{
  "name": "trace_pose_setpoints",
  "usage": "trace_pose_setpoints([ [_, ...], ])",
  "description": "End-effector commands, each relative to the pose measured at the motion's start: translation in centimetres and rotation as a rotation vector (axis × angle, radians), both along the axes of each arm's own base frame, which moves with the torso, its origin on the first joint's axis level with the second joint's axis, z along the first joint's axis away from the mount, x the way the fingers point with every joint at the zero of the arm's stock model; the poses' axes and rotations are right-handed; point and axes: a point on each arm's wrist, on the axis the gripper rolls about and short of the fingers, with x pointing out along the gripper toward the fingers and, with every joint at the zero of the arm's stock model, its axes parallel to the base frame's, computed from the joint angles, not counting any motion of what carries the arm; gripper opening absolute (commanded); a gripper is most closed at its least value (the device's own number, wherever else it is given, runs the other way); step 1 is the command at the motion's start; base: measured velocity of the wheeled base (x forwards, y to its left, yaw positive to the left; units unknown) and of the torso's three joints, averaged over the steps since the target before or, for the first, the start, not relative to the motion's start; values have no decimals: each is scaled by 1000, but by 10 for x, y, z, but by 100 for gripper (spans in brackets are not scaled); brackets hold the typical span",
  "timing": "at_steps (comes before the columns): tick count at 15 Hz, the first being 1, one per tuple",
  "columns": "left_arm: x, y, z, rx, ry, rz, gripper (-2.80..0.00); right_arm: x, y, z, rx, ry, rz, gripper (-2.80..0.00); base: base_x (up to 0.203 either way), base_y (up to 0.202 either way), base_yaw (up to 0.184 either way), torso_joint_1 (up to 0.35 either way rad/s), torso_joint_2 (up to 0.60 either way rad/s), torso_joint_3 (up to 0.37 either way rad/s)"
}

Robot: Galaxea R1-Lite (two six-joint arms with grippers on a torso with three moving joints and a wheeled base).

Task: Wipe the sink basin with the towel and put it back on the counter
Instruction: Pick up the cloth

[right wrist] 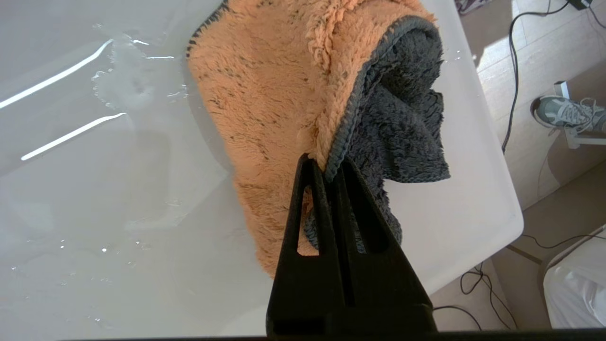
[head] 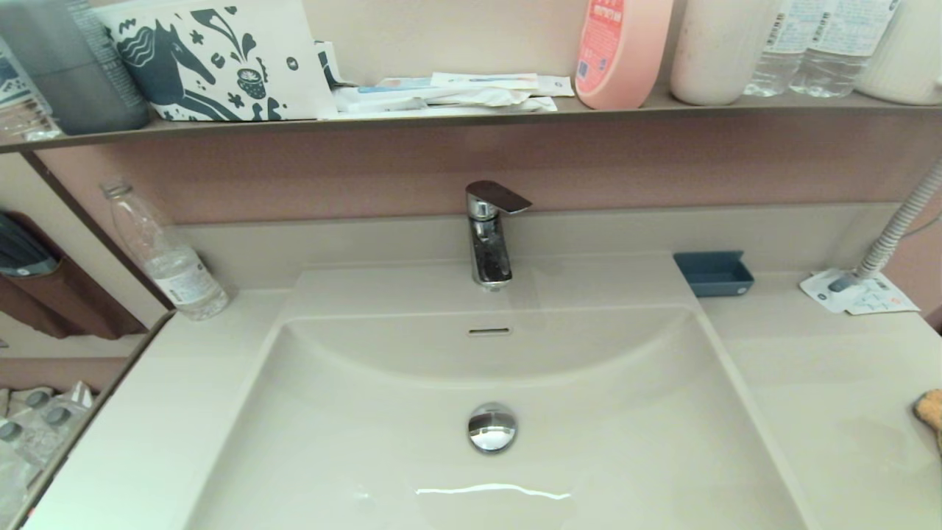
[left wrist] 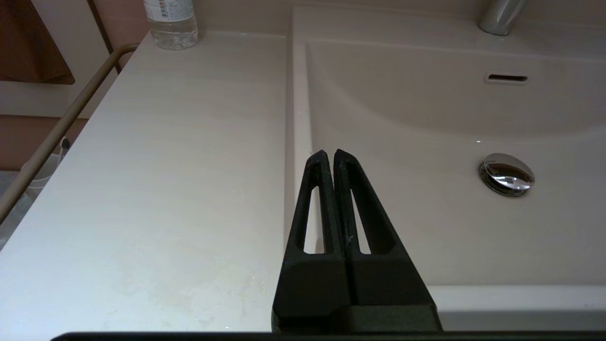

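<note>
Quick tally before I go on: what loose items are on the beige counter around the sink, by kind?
Clear plastic bottle: 1
Blue plastic tray: 1
White printed paper packet: 1
Orange fluffy towel, pinched in the right gripper: 1
Total: 4
Left gripper parked by the basin.

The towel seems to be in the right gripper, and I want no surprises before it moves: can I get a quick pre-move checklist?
1. Grip: right gripper is shut on the towel at its hem. Ok.
2. Towel position: over the counter, at the right edge of the head view, not in the sink basin. Ok.
3. Basin path: only the drain plug sits in it. Ok.
4. Left gripper: shut, empty, over the basin's left rim, possibly in the wiping path. Not ok.
5. Counter dryness: water film and droplets beside the towel. Not ok.
6. Whether the basin was already wiped: cannot tell.
</note>
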Motion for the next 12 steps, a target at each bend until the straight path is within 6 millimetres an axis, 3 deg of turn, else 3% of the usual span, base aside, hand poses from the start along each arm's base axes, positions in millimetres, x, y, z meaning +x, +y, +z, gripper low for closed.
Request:
trace_pose_setpoints([
  [1, 0, 0, 0, -1, 1, 0, -280, -6, 5, 12, -24, -38, 3, -280, 0, 0, 0, 0, 0, 0],
  [7, 0, 0, 0, -1, 1, 0, -280, -29, 28, 66, 176, -61, 29, -280, 0, 0, 0, 0, 0, 0],
  [12, 0, 0, 0, -1, 1, 0, -280, -54, 74, 123, 351, -117, 146, -280, 0, 0, 0, 0, 0, 0],
])
